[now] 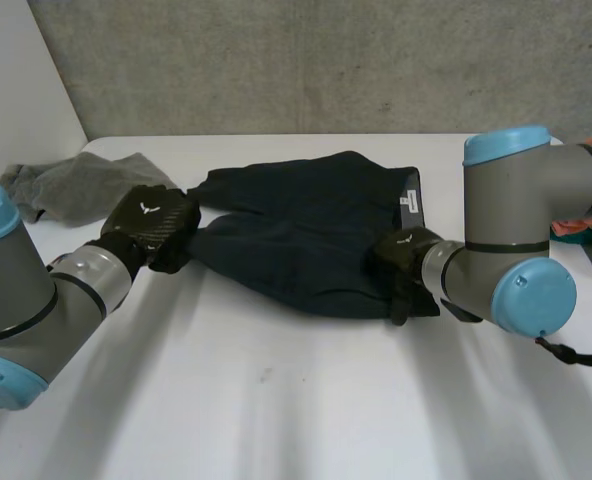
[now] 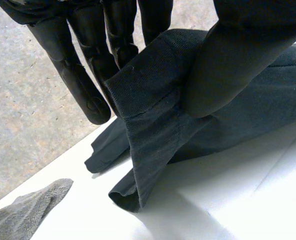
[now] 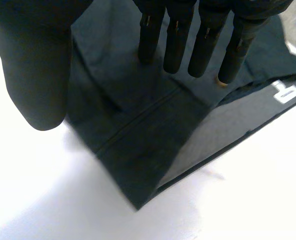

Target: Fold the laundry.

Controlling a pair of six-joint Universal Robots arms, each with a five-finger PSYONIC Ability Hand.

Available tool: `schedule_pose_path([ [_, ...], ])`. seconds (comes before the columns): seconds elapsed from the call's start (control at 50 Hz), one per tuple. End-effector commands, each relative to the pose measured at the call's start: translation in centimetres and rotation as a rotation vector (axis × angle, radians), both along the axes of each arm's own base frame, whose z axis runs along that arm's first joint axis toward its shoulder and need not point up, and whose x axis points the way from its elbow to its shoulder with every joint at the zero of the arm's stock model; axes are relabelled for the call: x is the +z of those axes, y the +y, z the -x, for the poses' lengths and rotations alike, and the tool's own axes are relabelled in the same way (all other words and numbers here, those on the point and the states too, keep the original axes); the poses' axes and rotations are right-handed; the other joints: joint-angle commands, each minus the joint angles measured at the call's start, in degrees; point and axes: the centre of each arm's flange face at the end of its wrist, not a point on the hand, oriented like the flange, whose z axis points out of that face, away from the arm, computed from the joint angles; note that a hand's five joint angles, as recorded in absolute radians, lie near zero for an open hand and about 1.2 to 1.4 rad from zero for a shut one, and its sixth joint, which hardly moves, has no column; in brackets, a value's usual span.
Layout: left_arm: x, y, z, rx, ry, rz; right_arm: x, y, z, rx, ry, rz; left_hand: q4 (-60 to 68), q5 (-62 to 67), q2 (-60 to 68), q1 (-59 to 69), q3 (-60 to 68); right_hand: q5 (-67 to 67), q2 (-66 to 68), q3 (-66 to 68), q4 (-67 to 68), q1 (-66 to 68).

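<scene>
Head view, nearest first: the white table (image 1: 276, 400), then the 2 hands at the near edge of a dark garment (image 1: 306, 215) lying mid-table. The left hand (image 1: 154, 225) is at its left hem; the left wrist view shows thumb and fingers pinching that raised hem. The right hand (image 1: 404, 258) is over the near right corner, fingers straight, thumb apart, holding nothing. Farther back on the left lies a grey cloth (image 1: 76, 185).
</scene>
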Motion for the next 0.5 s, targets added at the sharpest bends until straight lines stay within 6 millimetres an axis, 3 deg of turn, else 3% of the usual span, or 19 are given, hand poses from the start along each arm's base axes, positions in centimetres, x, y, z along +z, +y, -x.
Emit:
schedule_pose_path([
  [0.02,0.2,-0.1,-0.1,0.015,-0.007,-0.011,-0.8,1.2,0.4,-0.017,-0.017,-0.011,11.3,13.8,11.3,13.6,11.6,3.6,2.0,1.7,2.5,1.7],
  [0.08,0.2,0.0,-0.1,0.018,-0.013,-0.023,-1.2,1.2,0.5,-0.024,-0.025,0.018,11.3,13.8,11.3,13.6,11.6,11.0,9.3,9.0,9.9,9.0],
  [0.14,0.1,0.2,-0.2,0.018,-0.020,-0.040,-1.8,0.9,0.7,-0.054,-0.035,0.075,11.3,13.8,11.3,13.6,11.6,55.1,53.5,53.2,54.0,53.2],
  [0.24,-0.4,1.3,-0.1,0.000,-0.050,-0.092,-1.9,1.8,1.7,-0.112,-0.006,0.133,11.3,13.8,11.3,13.6,11.6,55.8,54.1,53.9,54.7,53.8],
  [0.32,-0.6,3.7,-0.5,-0.036,-0.147,-0.157,1.0,4.0,2.7,-0.056,0.025,0.213,11.3,13.8,11.3,13.6,11.6,55.8,54.1,53.9,54.7,53.8],
  [0.38,-0.9,6.3,-1.2,-0.085,-0.266,-0.242,2.0,6.5,4.3,0.059,0.148,0.220,11.3,13.8,11.3,13.6,11.6,55.8,54.1,53.9,54.7,53.8],
  [0.42,-1.4,8.5,-1.9,-0.139,-0.372,-0.338,1.7,9.3,5.9,0.174,0.292,0.161,11.3,13.8,11.3,13.6,11.6,55.8,54.1,53.9,54.7,53.8],
  [0.5,-1.6,12.1,-2.9,-0.250,-0.521,-0.517,1.8,12.6,8.2,0.338,0.482,0.079,11.3,13.8,11.3,13.6,11.6,55.8,54.1,53.9,54.7,53.8],
])
